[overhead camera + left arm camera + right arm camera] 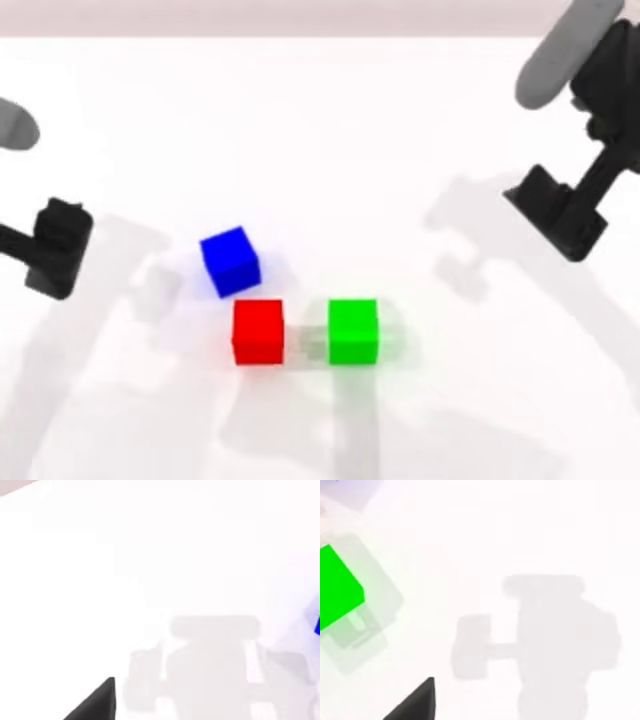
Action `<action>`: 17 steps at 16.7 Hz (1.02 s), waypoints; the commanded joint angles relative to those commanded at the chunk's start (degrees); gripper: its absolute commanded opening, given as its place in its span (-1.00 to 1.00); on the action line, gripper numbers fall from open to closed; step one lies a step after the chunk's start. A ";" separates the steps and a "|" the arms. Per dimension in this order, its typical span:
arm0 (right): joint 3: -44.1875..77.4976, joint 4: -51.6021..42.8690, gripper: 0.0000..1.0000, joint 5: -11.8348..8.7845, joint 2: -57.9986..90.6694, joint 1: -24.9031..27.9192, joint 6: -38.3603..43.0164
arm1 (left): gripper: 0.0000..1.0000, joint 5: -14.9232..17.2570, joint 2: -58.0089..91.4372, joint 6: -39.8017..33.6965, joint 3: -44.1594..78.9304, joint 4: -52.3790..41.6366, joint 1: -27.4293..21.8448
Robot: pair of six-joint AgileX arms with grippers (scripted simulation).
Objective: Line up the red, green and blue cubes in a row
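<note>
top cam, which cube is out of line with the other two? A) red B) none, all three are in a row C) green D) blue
D: the blue cube sits farther up the top view and turned at an angle, while the red cube and the green cube lie level side by side with a gap between them.

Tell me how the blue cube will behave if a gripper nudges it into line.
The blue cube has flat faces and sits flat on the table, so it should slide, not roll. It sits turned, off square with the red cube, so an off-centre push may twist it. It looks rigid.
</note>
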 joint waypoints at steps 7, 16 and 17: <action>-39.36 23.09 1.00 0.35 -43.30 -14.98 15.79 | 1.00 0.24 42.11 12.65 31.88 -23.44 -8.21; -68.32 42.37 1.00 3.09 -74.91 -24.49 27.72 | 1.00 0.09 71.02 22.22 57.71 -39.29 -14.31; -69.10 42.98 1.00 3.20 -75.79 -24.71 28.09 | 1.00 0.08 71.86 22.50 58.51 -39.73 -14.49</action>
